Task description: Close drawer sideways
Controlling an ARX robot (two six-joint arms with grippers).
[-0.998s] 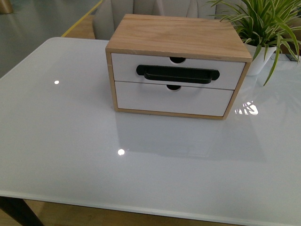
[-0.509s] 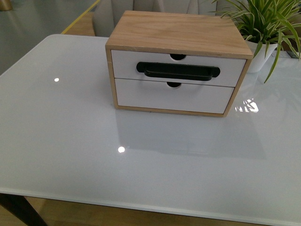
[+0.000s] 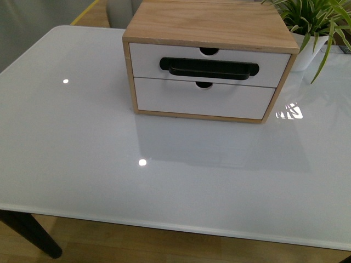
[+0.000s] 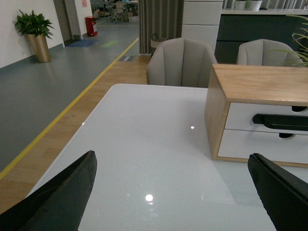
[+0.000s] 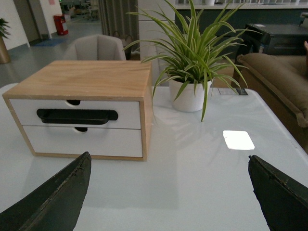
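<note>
A light-wood cabinet [image 3: 208, 24] stands at the back of the white table [image 3: 164, 181]. Its upper drawer [image 3: 148, 64] has a white front, a long black bar handle [image 3: 208, 68] and a semicircular notch; its front sits flush with the cabinet face. The drawer also shows in the left wrist view [image 4: 240, 115] and the right wrist view [image 5: 125, 118]. My left gripper [image 4: 175, 192] is open and empty above the table, left of the cabinet. My right gripper [image 5: 168, 192] is open and empty, in front of the cabinet's right end. Neither arm shows in the front view.
A handle-less white lower drawer [image 3: 203, 99] sits under the handled one. A potted spider plant [image 5: 192, 62] stands right of the cabinet. Two grey chairs [image 4: 180, 62] stand behind the table. The table's front edge [image 3: 164, 226] is close.
The front view has shifted: the cabinet and plant now sit higher in the picture and more of the table's front edge and floor shows. The drawer front looks the same.
</note>
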